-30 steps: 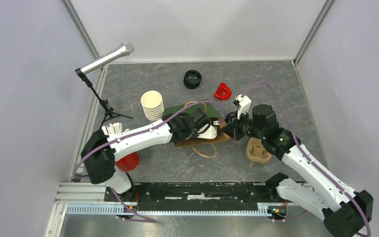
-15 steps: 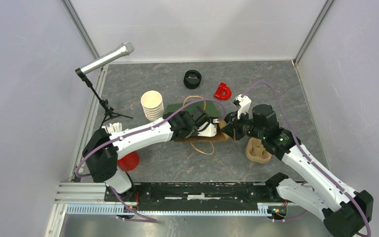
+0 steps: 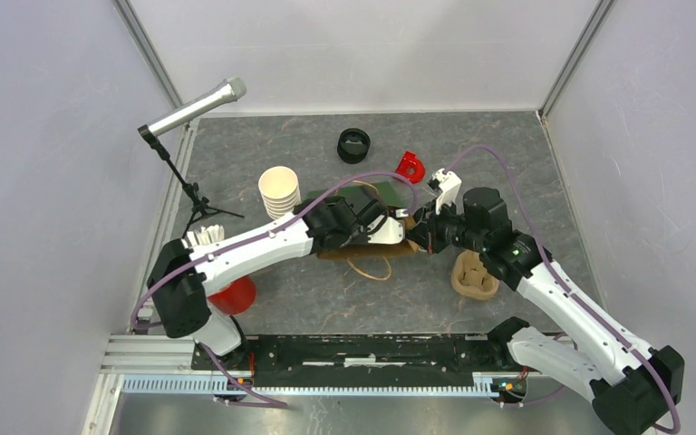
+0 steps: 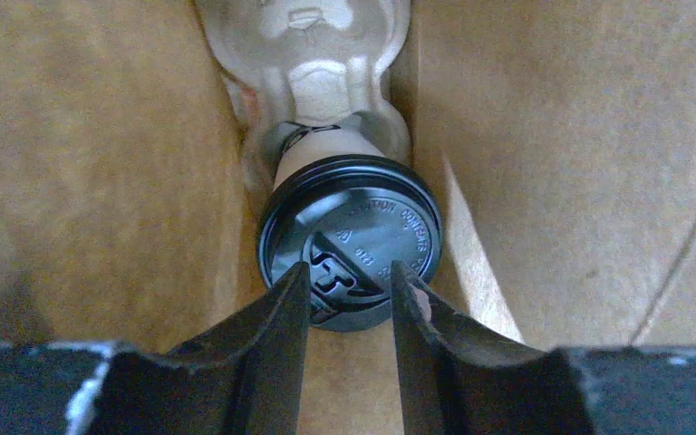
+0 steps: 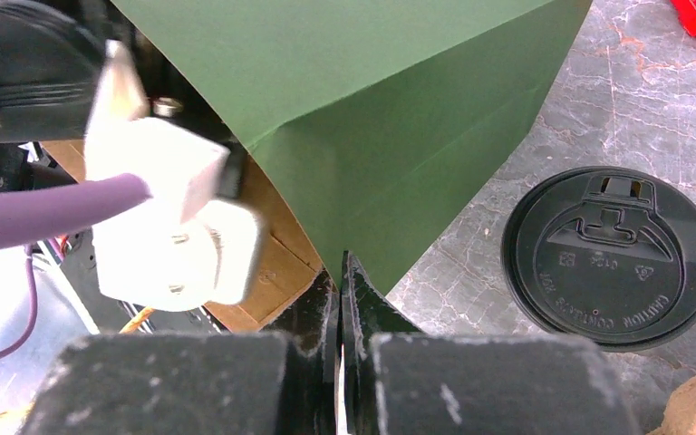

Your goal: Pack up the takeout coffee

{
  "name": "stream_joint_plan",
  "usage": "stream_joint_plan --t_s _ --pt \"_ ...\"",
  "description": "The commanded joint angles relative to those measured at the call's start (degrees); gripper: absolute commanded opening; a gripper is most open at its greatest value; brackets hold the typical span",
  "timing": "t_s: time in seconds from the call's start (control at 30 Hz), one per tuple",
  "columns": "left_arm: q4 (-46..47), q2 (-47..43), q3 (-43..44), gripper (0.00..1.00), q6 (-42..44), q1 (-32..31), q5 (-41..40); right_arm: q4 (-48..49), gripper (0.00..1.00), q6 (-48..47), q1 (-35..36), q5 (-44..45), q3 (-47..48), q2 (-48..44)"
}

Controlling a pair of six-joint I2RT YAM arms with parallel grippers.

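A green paper bag (image 3: 363, 192) with a brown inside stands upright mid-table. My left gripper (image 4: 349, 269) reaches into it. Deep in the bag, a cream takeout coffee cup (image 4: 319, 145) with a black lid (image 4: 353, 227) sits in a pale moulded carrier (image 4: 313, 82). The left fingers stand apart on either side of the lid's near edge, open, gripping nothing. My right gripper (image 5: 340, 263) (image 3: 420, 234) is shut on the bag's mouth edge (image 5: 372, 100). Another black lid (image 5: 609, 257) shows on the table beside the bag; I cannot tell whether a cup is under it.
A stack of lidless cream cups (image 3: 279, 192) stands left of the bag. Black lids (image 3: 353, 145) and a red object (image 3: 408, 167) lie behind it. A brown pulp carrier (image 3: 474, 276) sits under the right arm. A microphone stand (image 3: 195, 107) and a red cup (image 3: 233, 294) are at the left.
The left jaws have spread apart around the lid. The left wrist has risen slightly, and the bag's green side has risen a little.
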Motion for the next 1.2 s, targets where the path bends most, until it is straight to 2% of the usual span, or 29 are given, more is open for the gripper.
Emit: stream_joint_plan --t_s 0.0,0.23,0.63,0.8,1.17 --pt "-0.6 -5.2 2.1 0.46 -3.9 -0.7 2.0 0.8 0.0 0.2 -0.1 -0.6 3.0 0.9" --pt "-2.9 -7.8 3.6 0.5 -8.1 -0.8 6.0 -1.6 0.0 0.7 -0.1 -0.2 7.5 3.6" --pt "-3.4 -11.3 6.6 0.51 -16.8 -0.8 13.8 -13.0 0.0 2.6 -1.3 -1.4 20.0 11.8" --pt "-3.5 -11.9 9.2 0.52 -20.3 -0.8 16.3 -15.7 0.0 4.0 -2.5 -3.1 21.3 13.5" --pt "-1.4 -15.6 12.1 0.56 -25.7 -0.8 14.8 -21.4 0.0 6.9 -4.1 -4.1 25.4 16.0"
